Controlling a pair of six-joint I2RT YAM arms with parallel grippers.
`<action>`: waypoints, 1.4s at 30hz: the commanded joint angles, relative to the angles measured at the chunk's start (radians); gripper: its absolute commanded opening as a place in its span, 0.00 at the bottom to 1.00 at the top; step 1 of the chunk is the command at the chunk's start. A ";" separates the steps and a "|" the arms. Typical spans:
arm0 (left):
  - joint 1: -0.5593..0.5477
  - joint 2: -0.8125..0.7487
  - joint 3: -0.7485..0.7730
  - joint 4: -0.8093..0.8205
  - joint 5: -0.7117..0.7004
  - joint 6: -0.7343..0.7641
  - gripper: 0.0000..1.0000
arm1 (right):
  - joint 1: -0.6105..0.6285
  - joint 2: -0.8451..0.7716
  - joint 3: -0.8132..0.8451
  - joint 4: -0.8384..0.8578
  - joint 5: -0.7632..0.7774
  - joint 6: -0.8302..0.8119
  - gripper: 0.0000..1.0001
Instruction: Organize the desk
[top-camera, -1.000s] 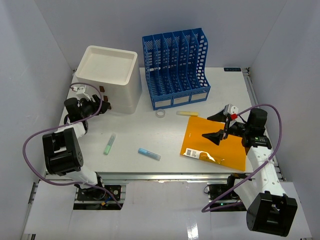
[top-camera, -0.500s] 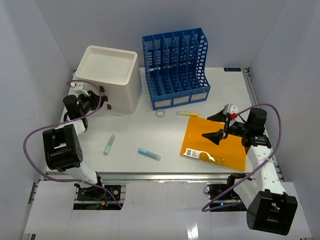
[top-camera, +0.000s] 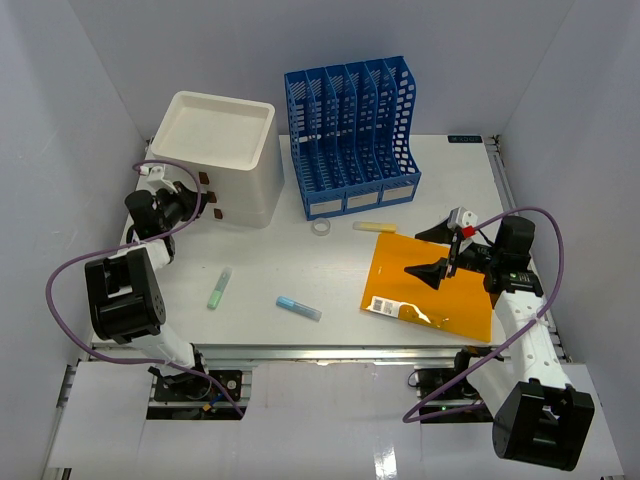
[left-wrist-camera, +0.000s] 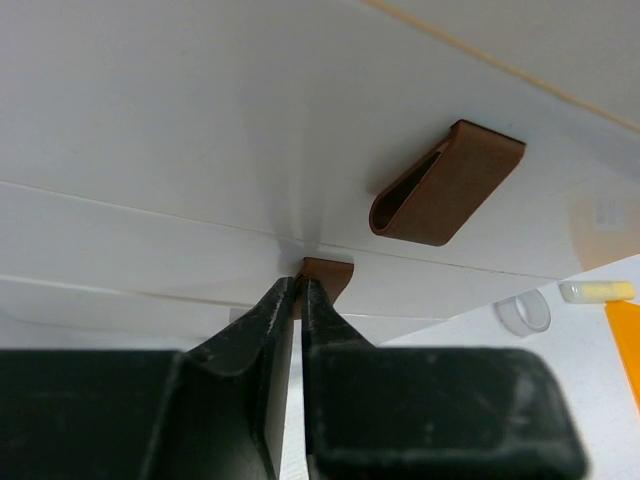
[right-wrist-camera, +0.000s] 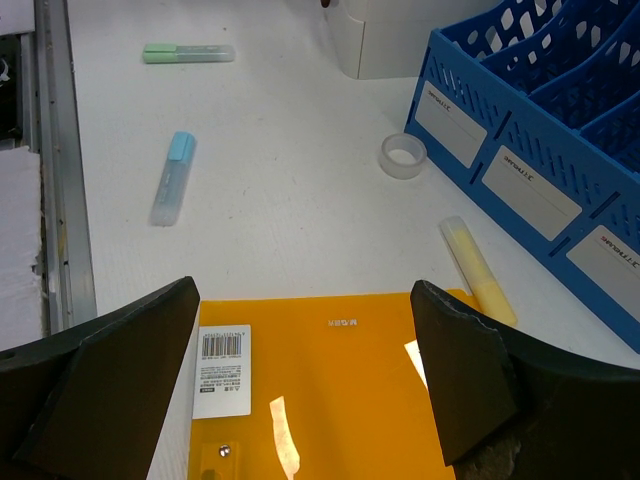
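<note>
The white desk (top-camera: 290, 262) holds scattered items. My left gripper (top-camera: 200, 207) is at the front of the white drawer unit (top-camera: 215, 150). In the left wrist view its fingers (left-wrist-camera: 300, 286) are shut on the lower brown drawer handle (left-wrist-camera: 330, 271), below the upper handle (left-wrist-camera: 447, 185). My right gripper (top-camera: 441, 256) is open and empty, hovering over the orange folder (top-camera: 430, 290). The right wrist view shows the folder (right-wrist-camera: 330, 400) between its spread jaws (right-wrist-camera: 305, 290).
The blue file rack (top-camera: 350, 130) stands at the back. A tape ring (top-camera: 321, 228) and a yellow highlighter (top-camera: 375, 226) lie in front of it. A green highlighter (top-camera: 219, 287) and a blue highlighter (top-camera: 298, 308) lie near the front edge.
The left arm shifted slightly back. The right arm has not moved.
</note>
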 joint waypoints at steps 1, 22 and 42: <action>0.003 -0.037 -0.008 -0.009 0.026 0.022 0.15 | -0.007 -0.012 -0.003 0.022 -0.029 0.007 0.93; 0.003 -0.177 -0.119 -0.059 -0.056 0.080 0.65 | -0.027 -0.037 -0.010 0.036 -0.065 0.029 0.93; -0.023 0.033 0.045 -0.029 -0.001 0.075 0.45 | -0.025 -0.001 -0.009 0.042 -0.050 0.033 0.94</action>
